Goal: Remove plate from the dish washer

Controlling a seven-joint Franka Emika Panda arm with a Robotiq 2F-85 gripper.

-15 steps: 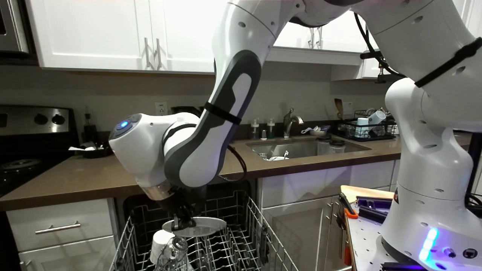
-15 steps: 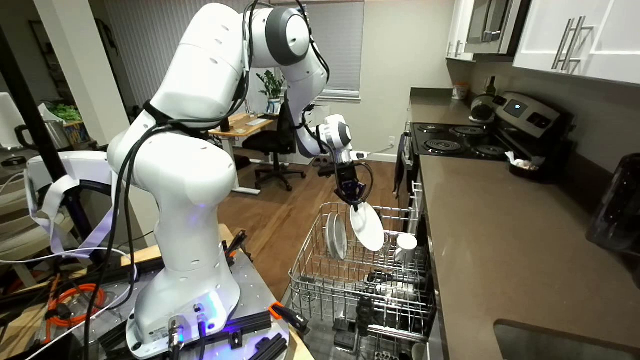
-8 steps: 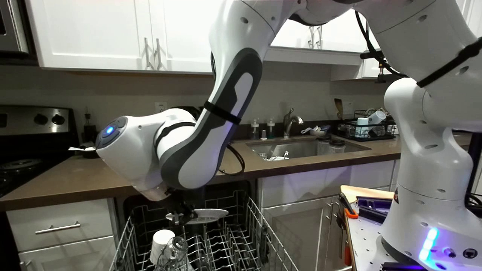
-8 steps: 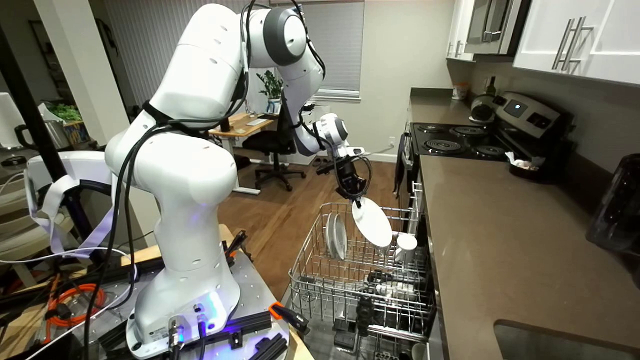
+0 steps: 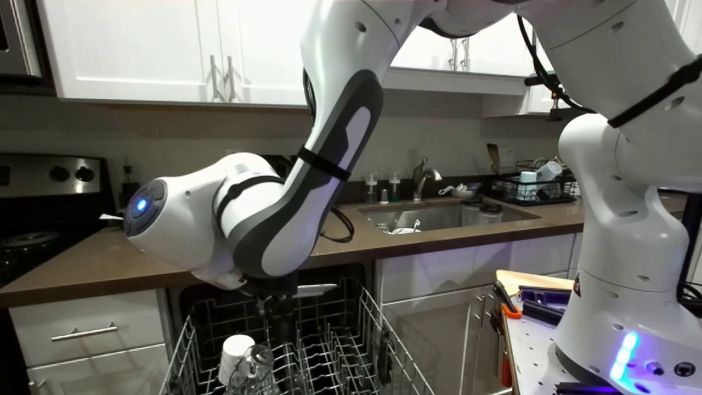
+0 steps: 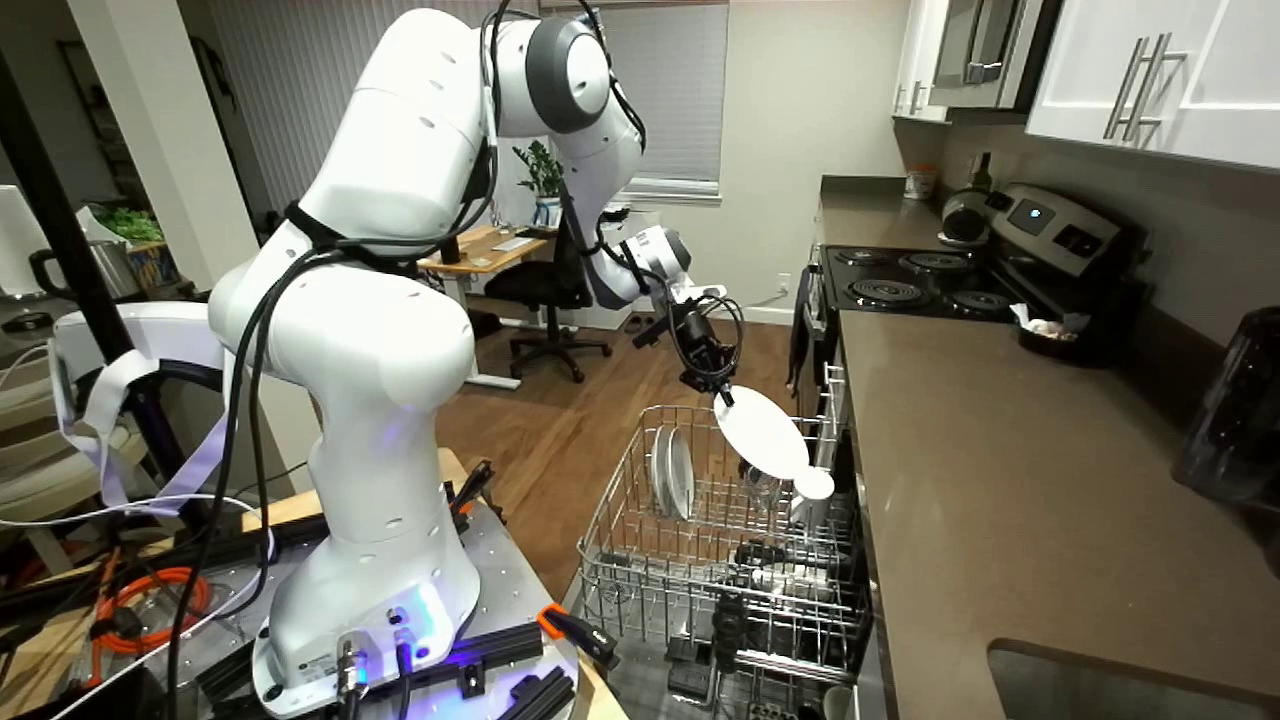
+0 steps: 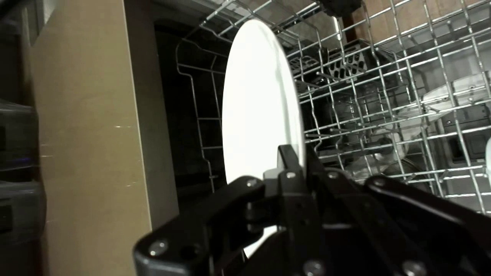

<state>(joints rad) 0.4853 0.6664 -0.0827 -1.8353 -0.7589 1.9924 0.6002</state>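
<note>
Arm (image 5: 335, 151) arched out over rack (image 6: 612, 478), far end angled down, gripper (image 7: 300, 158) clamped on tilted plate (image 7: 257, 103) by its edge.

The plain white, round dinner plate (image 6: 759, 431) is held by its edge, tilted, above the grey metal wire rack (image 6: 710, 525) of the dark, under-counter dish washer (image 5: 351, 271), one face showing as an oval in an exterior view. The dish washer stands open with the rack drawn out, thin tines below the plate
</note>
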